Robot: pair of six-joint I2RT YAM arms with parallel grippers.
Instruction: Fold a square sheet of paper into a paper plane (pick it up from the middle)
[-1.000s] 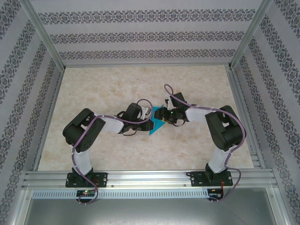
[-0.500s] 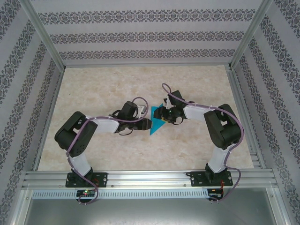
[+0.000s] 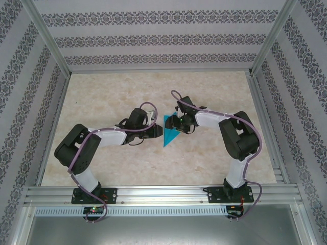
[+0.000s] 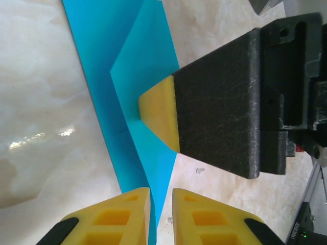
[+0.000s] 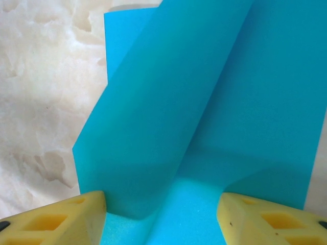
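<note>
Right wrist: teal paper (image 5: pixel 204 92) across right tool (image 5: pixel 161 204)

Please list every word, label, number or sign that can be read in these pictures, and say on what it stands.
None can be read.
The square sheet of paper is plain, and the yellow fingers carry no mark.
Any print on the small boards at the arm bases is too small to read.

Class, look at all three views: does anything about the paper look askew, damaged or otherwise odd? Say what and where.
One flap of the teal paper curves up inside the open right gripper, rounded rather than creased flat against the layer beneath. No tear or crumpling shows.
</note>
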